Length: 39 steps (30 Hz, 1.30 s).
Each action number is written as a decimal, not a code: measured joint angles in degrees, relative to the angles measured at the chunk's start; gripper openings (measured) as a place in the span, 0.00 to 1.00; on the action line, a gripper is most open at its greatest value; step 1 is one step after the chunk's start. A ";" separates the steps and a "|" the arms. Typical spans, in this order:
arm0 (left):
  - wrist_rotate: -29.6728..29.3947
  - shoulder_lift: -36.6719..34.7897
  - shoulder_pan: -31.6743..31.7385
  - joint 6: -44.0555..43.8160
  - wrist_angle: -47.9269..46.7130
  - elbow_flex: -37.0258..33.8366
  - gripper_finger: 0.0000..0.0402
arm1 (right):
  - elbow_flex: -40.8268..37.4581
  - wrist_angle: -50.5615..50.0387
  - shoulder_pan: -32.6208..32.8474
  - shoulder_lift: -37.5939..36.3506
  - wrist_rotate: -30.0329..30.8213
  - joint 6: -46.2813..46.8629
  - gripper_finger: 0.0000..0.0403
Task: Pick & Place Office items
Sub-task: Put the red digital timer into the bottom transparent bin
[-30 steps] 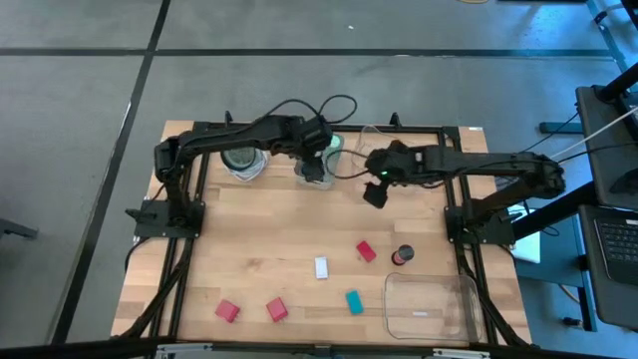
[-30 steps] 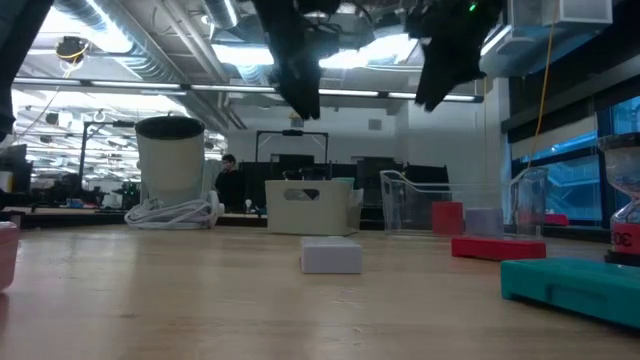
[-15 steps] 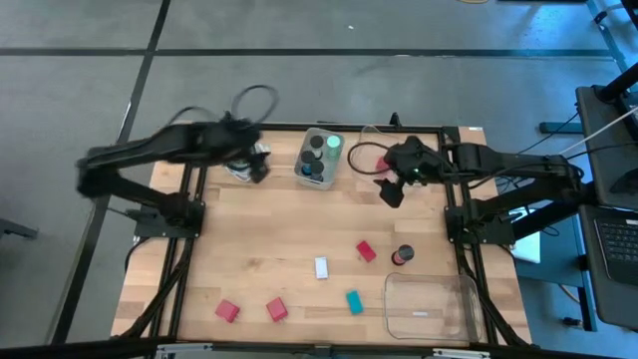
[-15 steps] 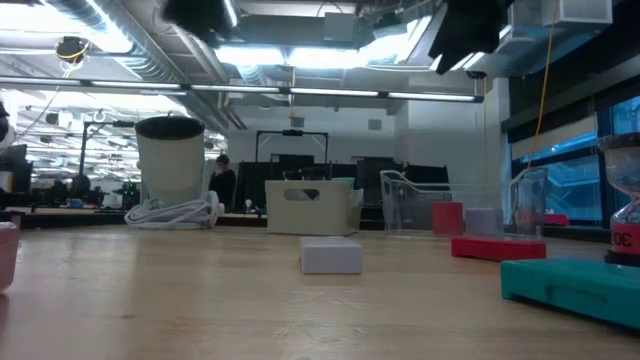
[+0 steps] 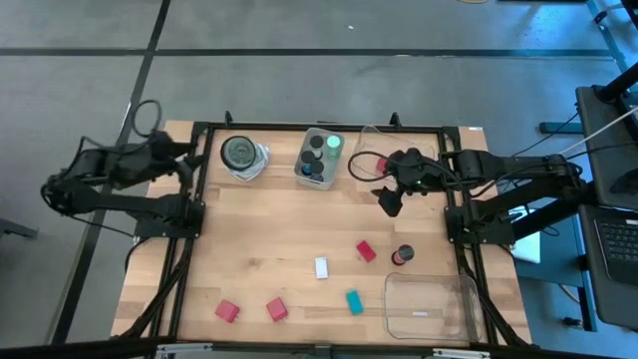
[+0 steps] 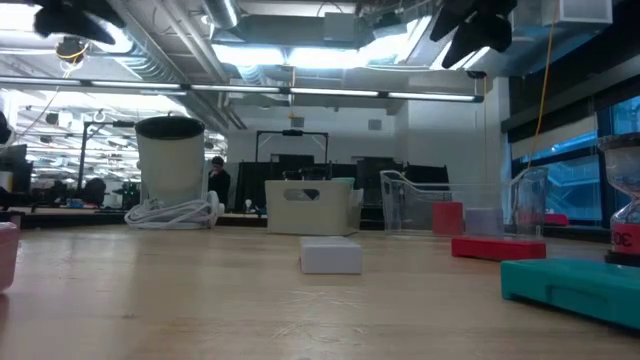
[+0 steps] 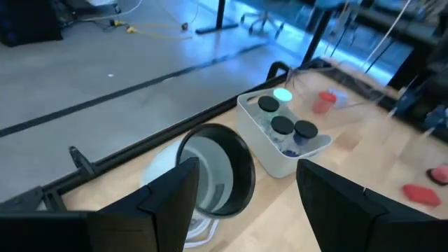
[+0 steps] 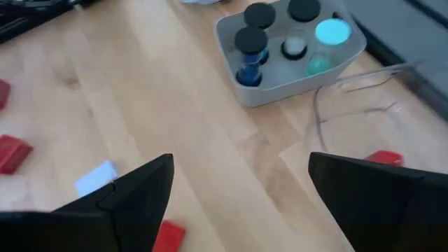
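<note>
Office items lie on the wooden table: a red block [image 5: 366, 251], a dark cylinder [image 5: 402, 256], a white block [image 5: 321, 267], a teal block [image 5: 353, 301] and two red blocks [image 5: 226, 311] [image 5: 276, 310]. More dark cylinders and a green one [image 7: 282, 95] stand in a white bin [image 5: 319, 158] at the far edge. My left gripper [image 5: 187, 150] hangs partly open above the table's left edge, near the far left corner, holding nothing. My right gripper [image 5: 388, 202] hangs open above the table, right of the bin, also holding nothing.
A tall round cup sits left of the bin. One clear tray [image 5: 431, 304] lies at the near right, another [image 5: 371, 150] at the far edge with a red piece in it. The table's middle is bare wood.
My left gripper has swung from above the bin toward the table's left edge, rolling as it went. My right gripper has risen a little and shifted slightly toward the right edge. The items on the table have not moved.
</note>
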 joint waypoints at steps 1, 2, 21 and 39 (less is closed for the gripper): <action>0.01 -2.29 0.00 -0.09 -0.05 -1.00 0.59 | 0.00 0.00 0.40 0.00 -0.14 0.29 0.83; -0.01 -4.43 0.00 -0.66 -0.07 -2.11 0.59 | 0.00 0.04 0.76 0.00 -0.14 0.48 0.83; 6.81 -17.32 0.00 -2.64 -0.78 -15.66 0.59 | 0.00 1.37 2.41 0.00 1.53 1.80 0.83; 8.70 -17.32 0.00 -3.93 -0.27 -15.77 0.59 | 0.00 2.57 2.41 8.25 -10.91 15.49 0.83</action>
